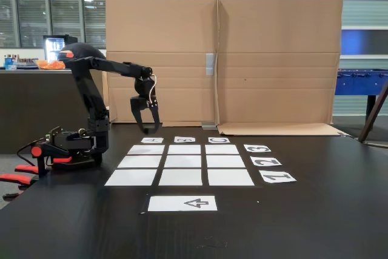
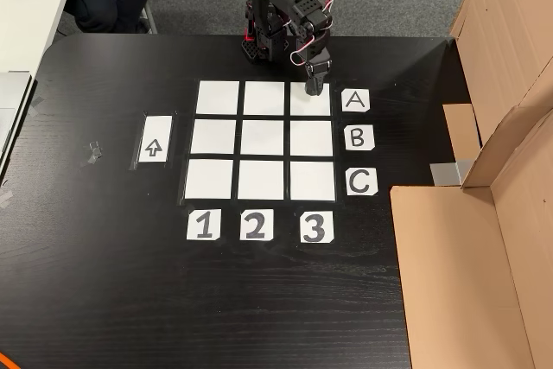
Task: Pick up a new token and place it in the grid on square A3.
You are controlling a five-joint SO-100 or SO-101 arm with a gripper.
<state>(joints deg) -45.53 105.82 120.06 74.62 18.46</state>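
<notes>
In the fixed view, my gripper hangs at the far left corner of the grid, fingers pointed down at the dark table close to the A label. Whether the jaws are parted, closed or clamped on anything I cannot tell from this side; the dark fingers merge with the tabletop. No token is distinguishable here. The arrow strip lies nearest the camera, and cardboard sheets wall off the far side.

In the other view, looking down, my gripper sits over the upper right corner of the grid, at the top edge of square A3, just left of the A label. All nine cells look bare white. If a token is between the fingers, it is hidden; I cannot say.

The risk from here, as I judge it: the tips sit over the cell's outer edge, so a release now could drop a token on the black gap or table. Pressing low could also scuff or shift the paper.
</notes>
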